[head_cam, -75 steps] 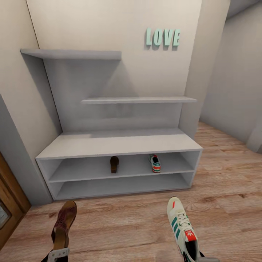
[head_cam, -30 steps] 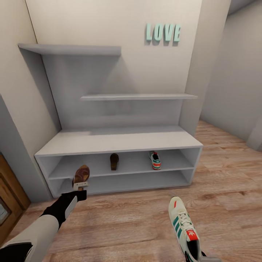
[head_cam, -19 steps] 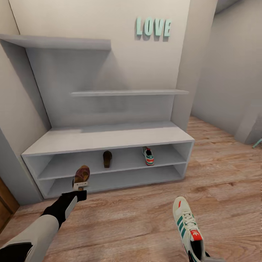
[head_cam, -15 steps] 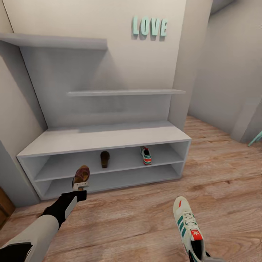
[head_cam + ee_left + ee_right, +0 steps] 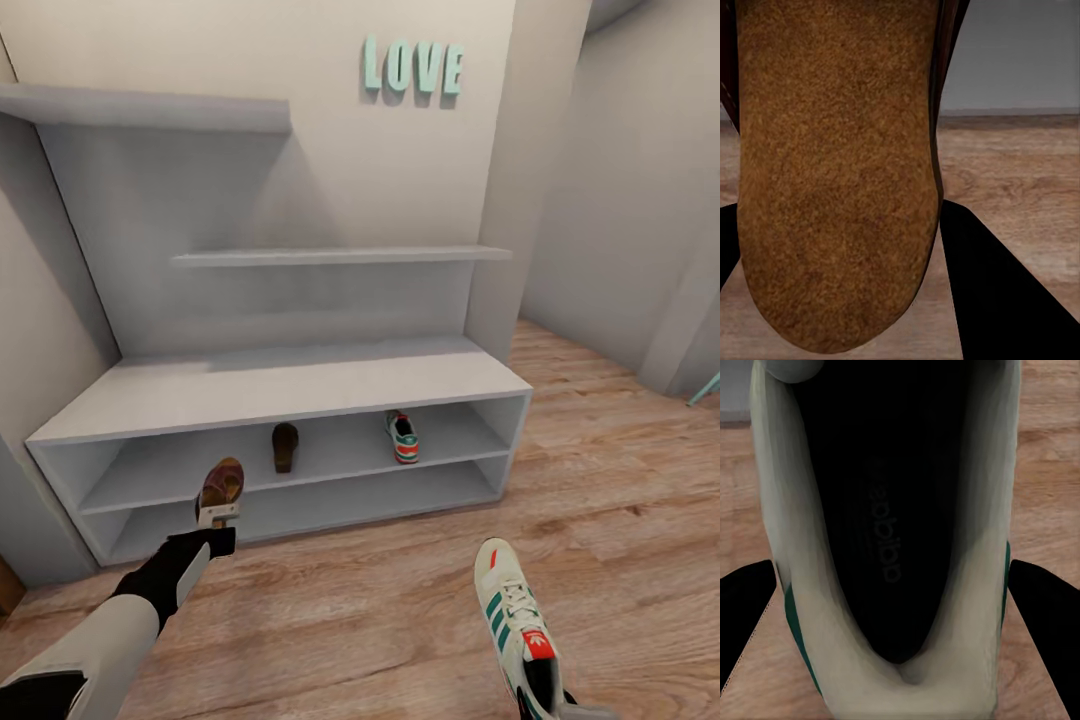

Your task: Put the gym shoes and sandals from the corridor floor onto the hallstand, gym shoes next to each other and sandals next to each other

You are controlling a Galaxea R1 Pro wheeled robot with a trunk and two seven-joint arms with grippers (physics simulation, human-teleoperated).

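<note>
In the head view, my left gripper is shut on a brown sandal and holds it up in front of the left part of the light-grey hallstand. The left wrist view looks onto this sandal, with my left gripper closed around it. At the lower right, my right gripper is shut on the heel of a white gym shoe with teal stripes, above the corridor floor. That gym shoe sits between my right gripper's fingers. A second sandal and a second gym shoe stand apart on the upper low shelf.
Two stepped wall shelves hang above the bench top, under teal LOVE letters. A wall corner borders the rack on the right, with open wood floor beyond it. A side wall closes off the left.
My left arm has lifted the sandal from low near the floor up in front of the rack. The camera has shifted since, so the rack sits further left in the picture. The right arm keeps its shoe.
</note>
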